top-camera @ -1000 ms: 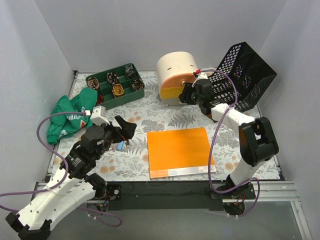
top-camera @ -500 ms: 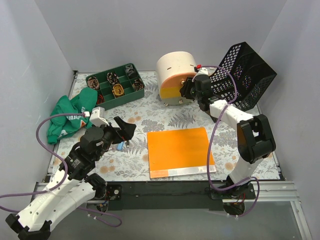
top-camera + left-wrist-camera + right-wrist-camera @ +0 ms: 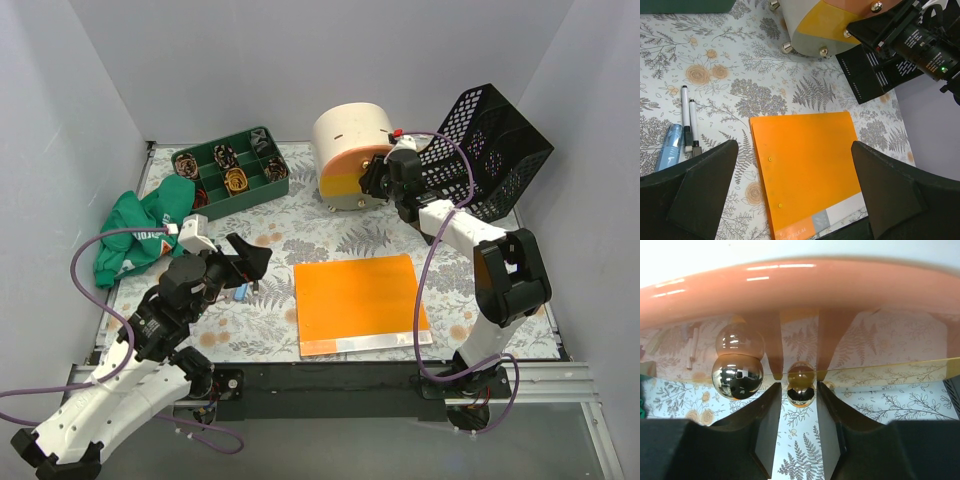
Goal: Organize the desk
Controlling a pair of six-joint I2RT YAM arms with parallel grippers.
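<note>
**Right claw draws in around a drawer knob of the drum**

In the last second the right gripper has pushed up against the drum at the far middle of the desk. Its fingers have narrowed either side of a small chrome ball knob, though I cannot tell if they pinch it yet. This is probably a grab to pull a drawer open. The left gripper has not moved and hangs spread wide and empty at near left. The drum is a matte cream cylinder standing on small feet, with a glossy orange, yellow and grey drawer front that mirrors the fern print. The orange folder lies thin, smooth and flat.
</note>
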